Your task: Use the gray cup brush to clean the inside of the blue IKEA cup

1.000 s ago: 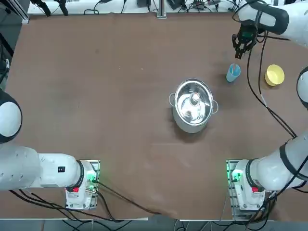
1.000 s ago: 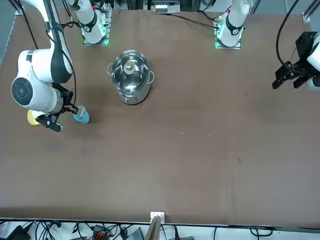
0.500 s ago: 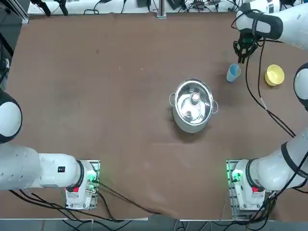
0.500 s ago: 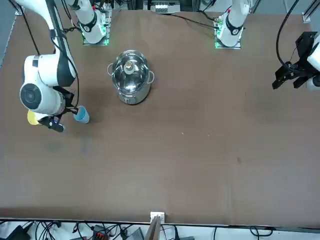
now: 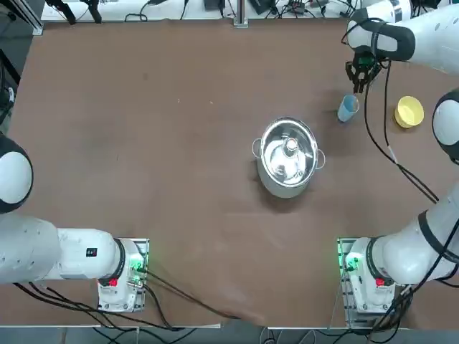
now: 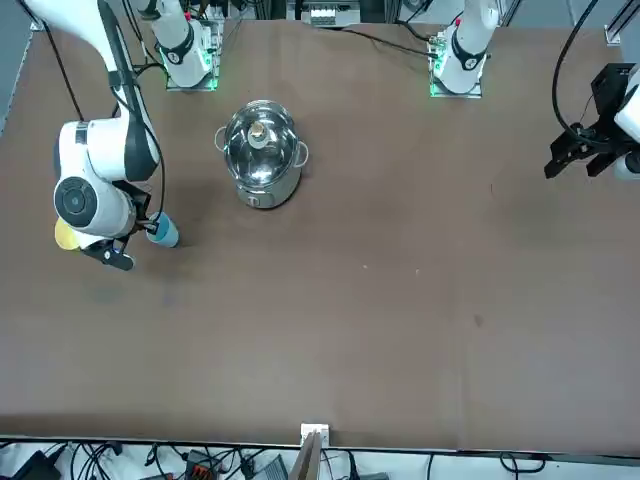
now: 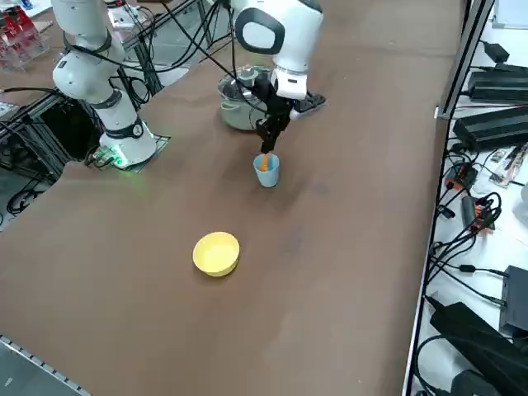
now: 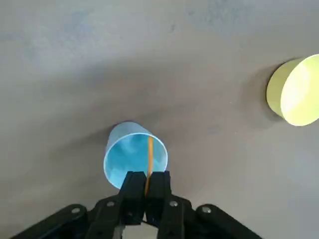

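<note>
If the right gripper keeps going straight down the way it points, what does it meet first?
Most likely the blue IKEA cup: the right gripper, shut on the gray cup brush, hangs above its open mouth, so the brush would probably reach the cup's inside first.

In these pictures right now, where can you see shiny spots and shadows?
Top view: the steel pot shows bright glare inside. Right side view: the yellow bowl and blue cup cast only soft, faint shadows. Right wrist view: the right gripper, shut on the orange brush, looks dark against the table, with a dim shadow beside the cup.
</note>
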Robot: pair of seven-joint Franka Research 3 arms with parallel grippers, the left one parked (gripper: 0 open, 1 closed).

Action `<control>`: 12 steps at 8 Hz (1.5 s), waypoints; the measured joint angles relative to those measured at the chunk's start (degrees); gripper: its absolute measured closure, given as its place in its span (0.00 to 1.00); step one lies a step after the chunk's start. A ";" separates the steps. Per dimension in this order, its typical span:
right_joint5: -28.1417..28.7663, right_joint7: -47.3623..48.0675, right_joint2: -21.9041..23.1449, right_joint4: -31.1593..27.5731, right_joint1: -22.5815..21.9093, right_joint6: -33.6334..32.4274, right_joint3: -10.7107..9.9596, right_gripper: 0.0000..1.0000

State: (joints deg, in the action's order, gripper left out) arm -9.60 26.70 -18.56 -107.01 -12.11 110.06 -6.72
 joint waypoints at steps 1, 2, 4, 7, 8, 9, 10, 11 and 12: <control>0.06 0.50 0.00 0.34 -0.29 0.00 0.02 0.95; 1.10 1.14 -0.02 0.38 -0.49 0.03 0.04 0.95; 3.78 1.79 -0.09 0.41 -1.10 0.45 0.06 0.95; 5.40 2.73 -0.42 0.41 -1.53 0.20 0.06 0.95; 5.46 2.81 -0.50 0.43 -1.52 -0.88 0.03 0.95; 5.46 2.83 -0.52 0.45 -1.46 -2.22 -0.11 0.95; 5.46 2.83 -0.52 0.50 -1.32 -3.33 -0.27 0.95; 5.45 2.83 -0.52 0.59 -1.13 -4.30 -0.37 0.95; 5.25 2.83 -0.54 0.69 -0.98 -5.07 -0.39 0.95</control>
State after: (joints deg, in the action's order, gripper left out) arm -4.35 29.53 -19.10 -106.33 -13.09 104.99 -7.11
